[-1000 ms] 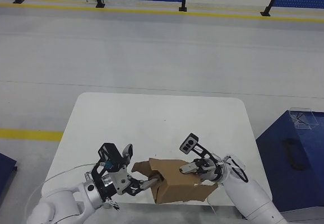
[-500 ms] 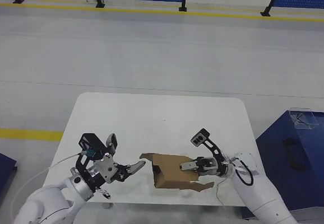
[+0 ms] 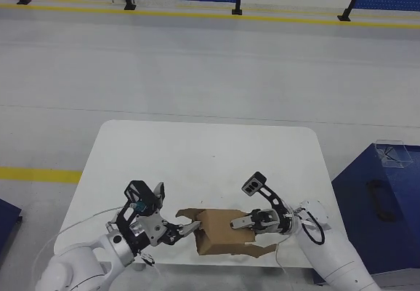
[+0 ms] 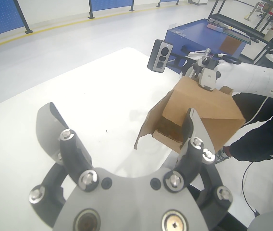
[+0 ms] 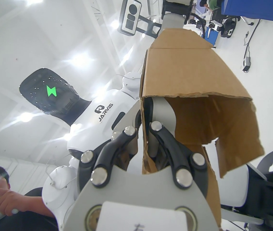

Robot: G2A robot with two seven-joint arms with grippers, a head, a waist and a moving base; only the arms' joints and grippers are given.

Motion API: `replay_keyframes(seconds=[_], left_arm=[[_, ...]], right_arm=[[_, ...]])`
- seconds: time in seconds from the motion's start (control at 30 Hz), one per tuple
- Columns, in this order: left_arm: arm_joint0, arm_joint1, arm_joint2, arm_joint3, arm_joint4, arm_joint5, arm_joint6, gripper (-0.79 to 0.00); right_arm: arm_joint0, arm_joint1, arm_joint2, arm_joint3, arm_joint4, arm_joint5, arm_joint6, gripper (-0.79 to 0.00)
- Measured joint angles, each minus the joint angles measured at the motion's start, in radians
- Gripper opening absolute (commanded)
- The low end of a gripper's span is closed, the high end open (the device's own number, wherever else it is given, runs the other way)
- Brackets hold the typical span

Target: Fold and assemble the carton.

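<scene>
Above the white table a brown carton is held in the air on its side near the robot's edge, its long axis running across between the two arms. The right jaws are clenched on a panel edge at its right end. Its open mouth, one flap splayed outward, faces the left jaws, which stand released and wide just beside that opening. I'd say the left arm is nearer to fold that flap in.
</scene>
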Motion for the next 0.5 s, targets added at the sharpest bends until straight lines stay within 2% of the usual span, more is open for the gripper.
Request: replay_keyframes(seconds=[0.3,0.4,0.5], left_arm=[[-0.012,-0.003,0.036,0.002,0.006,-0.010,0.030,0.000],[-0.004,-0.004,0.008,-0.002,-0.015,0.002,0.073,0.000],[0.009,-0.003,-0.051,-0.010,-0.069,0.007,0.137,0.000]], right_arm=[[-0.011,-0.001,-0.028,-0.005,0.084,0.087,-0.001,-0.785],[-0.003,-0.008,-0.039,0.027,0.169,0.159,-0.001,-0.785],[0.012,-0.017,-0.058,0.063,0.277,0.280,-0.001,-0.785]])
